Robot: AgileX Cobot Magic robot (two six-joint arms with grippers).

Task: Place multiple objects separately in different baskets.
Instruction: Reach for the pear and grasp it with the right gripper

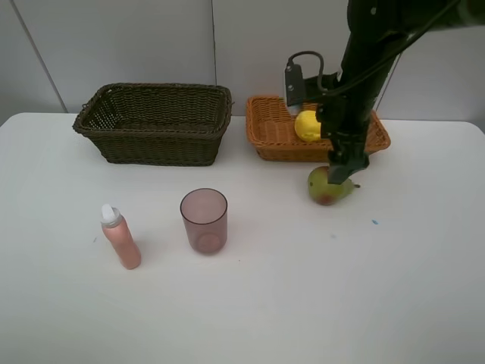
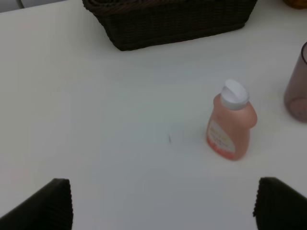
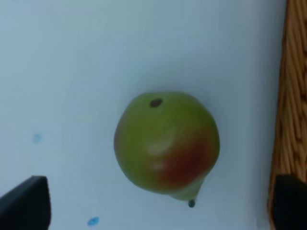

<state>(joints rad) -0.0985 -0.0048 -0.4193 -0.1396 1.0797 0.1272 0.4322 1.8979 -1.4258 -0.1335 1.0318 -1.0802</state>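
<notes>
R fingers [image 3: 24, 203] wide over pear [image 3: 165, 141]; L fingers [image 2: 43, 206] wide (tips cut off); lemon [image 1: 306, 125] part-hidden by arm [image 1: 365, 72]

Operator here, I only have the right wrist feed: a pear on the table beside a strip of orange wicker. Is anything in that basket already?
Observer: Yes, the lemon lies inside the orange basket.
Operator: Where is the other basket?
Observer: The dark basket stands to the left of the orange one in the high view, with a gap between them.
Operator: What else is left to sort?
Observer: The pink bottle and the mauve cup stand upright in front of the dark basket, the bottle left of the cup.
</notes>
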